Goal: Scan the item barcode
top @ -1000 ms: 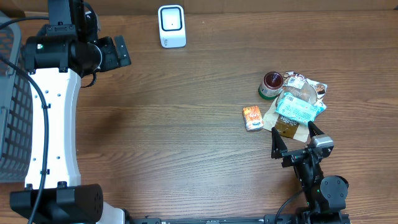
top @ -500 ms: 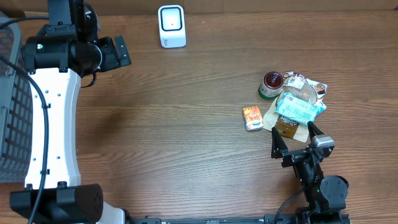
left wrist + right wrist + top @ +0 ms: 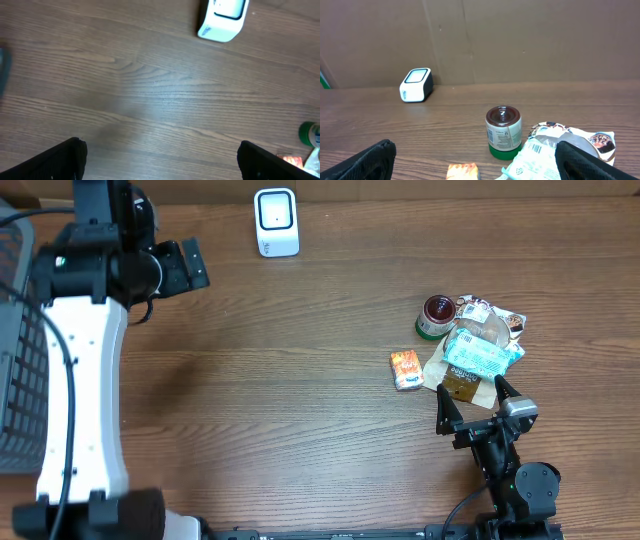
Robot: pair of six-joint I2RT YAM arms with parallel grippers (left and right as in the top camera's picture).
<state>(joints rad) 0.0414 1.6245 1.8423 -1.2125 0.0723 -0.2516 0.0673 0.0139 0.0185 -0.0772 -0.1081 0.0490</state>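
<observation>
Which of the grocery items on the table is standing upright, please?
The small round jar with the dark lid and green base; the orange packet and the pale blue pouch lie flat.

Wooden table (image 3: 300, 400) (scanner (image 3: 276, 222), grocery pile (image 3: 475, 356))

Soft, even light; left wrist view slightly blurred.

The white scanner (image 3: 276, 222) stands by the far edge of the table (image 3: 300, 400). Toward the right edge, close together: an upright dark-lidded jar (image 3: 436, 317), a flat orange packet (image 3: 406, 369), a blue-white pouch (image 3: 478, 356).
</observation>
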